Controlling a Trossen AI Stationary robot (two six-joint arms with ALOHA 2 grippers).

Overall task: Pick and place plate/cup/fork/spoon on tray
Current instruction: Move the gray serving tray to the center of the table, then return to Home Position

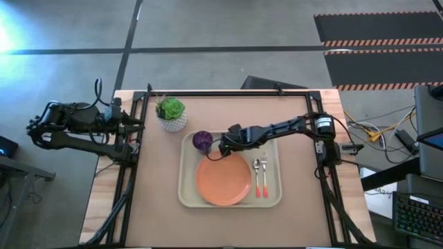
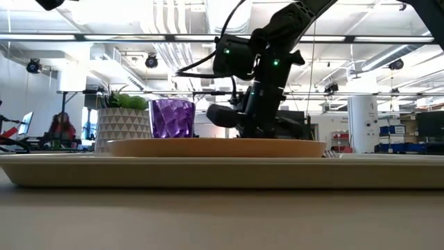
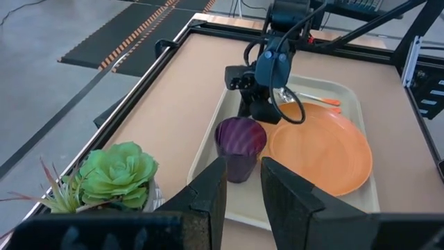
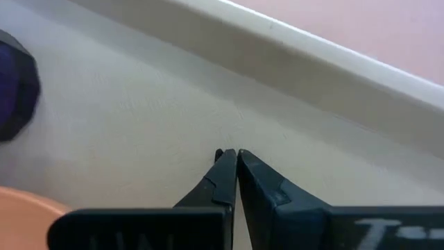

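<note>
The tray (image 1: 185,181) is plain cream. On it lies a plain orange plate (image 1: 223,179). Just beside the right gripper's (image 1: 223,147) dark, closed fingers (image 4: 223,177) stands a glossy purple cup (image 1: 202,140). The fork (image 1: 264,176) and spoon (image 1: 257,174) are silver metal with orange-red handles. A white pot (image 1: 173,123) with a triangle relief pattern holds a bright green plant (image 1: 170,108). The surface (image 1: 159,207) is light brown, framed in black. The left gripper's (image 3: 241,182) fingers (image 3: 208,191) are dark.
</note>
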